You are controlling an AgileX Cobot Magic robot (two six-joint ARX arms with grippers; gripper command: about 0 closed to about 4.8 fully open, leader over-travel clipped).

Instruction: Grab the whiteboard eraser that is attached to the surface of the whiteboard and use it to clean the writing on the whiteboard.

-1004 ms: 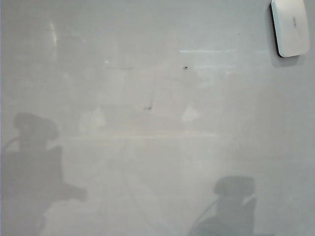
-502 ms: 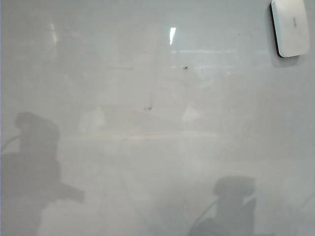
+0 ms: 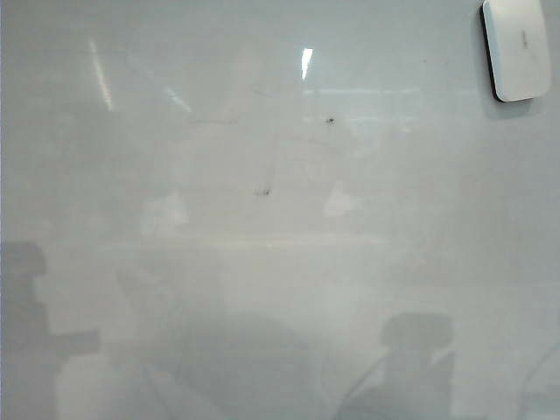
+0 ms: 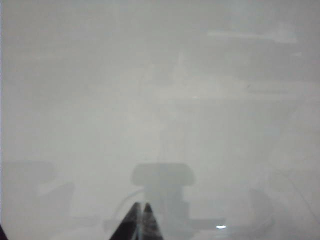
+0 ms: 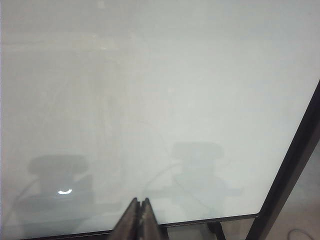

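Observation:
The whiteboard [image 3: 280, 262] fills the exterior view, glossy and grey-white. The whiteboard eraser [image 3: 516, 48], a small white rounded block with a black edge, sticks to the board's top right corner with no gripper near it. The writing is out of view; only a faint slanted trace [image 3: 274, 149] and small dark specks [image 3: 331, 120] show. Neither gripper appears in the exterior view, only their dim reflections. In the left wrist view my left gripper [image 4: 141, 206] is shut and empty, above bare board [image 4: 160, 100]. My right gripper [image 5: 140, 201] is shut and empty near the board's edge.
The board's black frame [image 5: 295, 165] runs along its edge in the right wrist view, with floor beyond it. Grey arm reflections lie on the board at lower left [image 3: 35, 332] and lower right [image 3: 418, 350]. Bright light glints show near the top [image 3: 306, 61].
The left arm's reflection in the exterior view has dropped and slid toward the lower left corner. New light streaks show at upper left. The right arm's reflection and the eraser have not moved.

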